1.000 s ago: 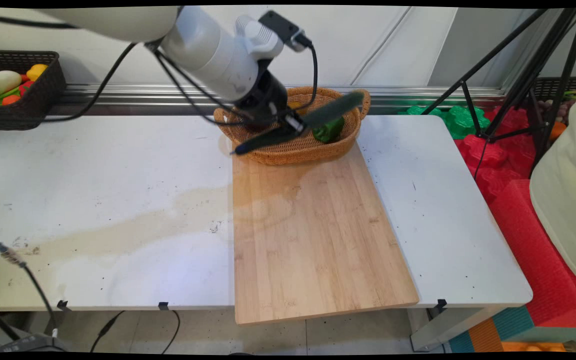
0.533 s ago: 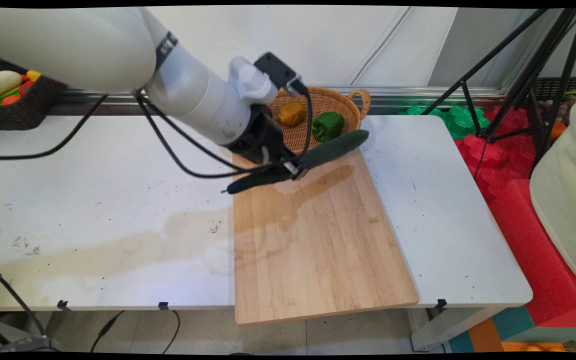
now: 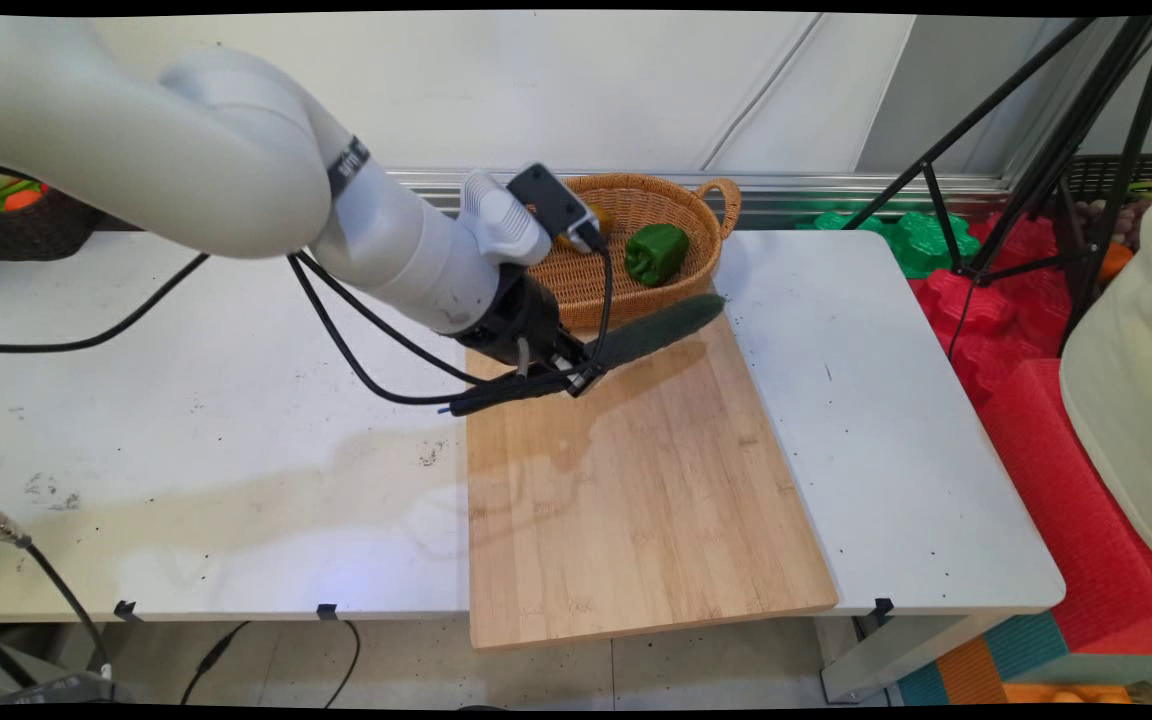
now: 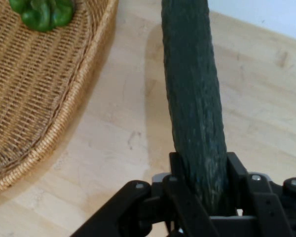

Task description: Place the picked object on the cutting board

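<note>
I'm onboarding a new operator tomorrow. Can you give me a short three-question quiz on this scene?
1. True or false: the gripper has its jaws shut on the cucumber.
2. Multiple choice: the green bell pepper lies A) on the cutting board, B) in the wicker basket, C) on the bare table.
3. Fill in: the cucumber is held low over the far end of the wooden ____.

Key:
1. True; the hand view shows it clamped between the jaws.
2. B, the wicker basket.
3. Cutting board; whether the cucumber touches it cannot be told.
</note>
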Controlling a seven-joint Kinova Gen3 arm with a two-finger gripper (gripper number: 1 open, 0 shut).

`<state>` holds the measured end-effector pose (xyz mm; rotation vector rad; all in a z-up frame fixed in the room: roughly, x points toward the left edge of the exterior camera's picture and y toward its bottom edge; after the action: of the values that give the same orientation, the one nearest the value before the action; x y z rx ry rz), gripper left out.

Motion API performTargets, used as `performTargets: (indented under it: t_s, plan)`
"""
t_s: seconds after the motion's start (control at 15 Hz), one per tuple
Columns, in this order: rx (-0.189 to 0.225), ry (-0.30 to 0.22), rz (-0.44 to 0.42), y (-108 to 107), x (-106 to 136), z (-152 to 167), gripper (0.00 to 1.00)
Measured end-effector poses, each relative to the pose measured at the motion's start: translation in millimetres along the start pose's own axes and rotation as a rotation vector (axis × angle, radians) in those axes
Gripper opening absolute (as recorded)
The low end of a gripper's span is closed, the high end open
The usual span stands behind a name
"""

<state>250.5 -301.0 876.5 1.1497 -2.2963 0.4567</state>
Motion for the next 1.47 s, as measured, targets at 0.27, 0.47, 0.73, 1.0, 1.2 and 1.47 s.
performTargets:
  t_s: [0.27,0.47,0.73,1.0,1.2,1.47]
  plan:
    - [0.002,-0.01,0.02,-6,-8,19,0.0]
    - [-0.001,-0.016,0.034,-11,-13,34,0.0]
    - [-0.007,-0.026,0.048,-19,-20,53,0.0]
    - [-0.013,-0.035,0.059,-25,-25,67,0.0]
    - [-0.018,-0.04,0.067,-29,-29,75,0.0]
    - [-0.022,-0.04,0.074,-32,-30,79,1.0]
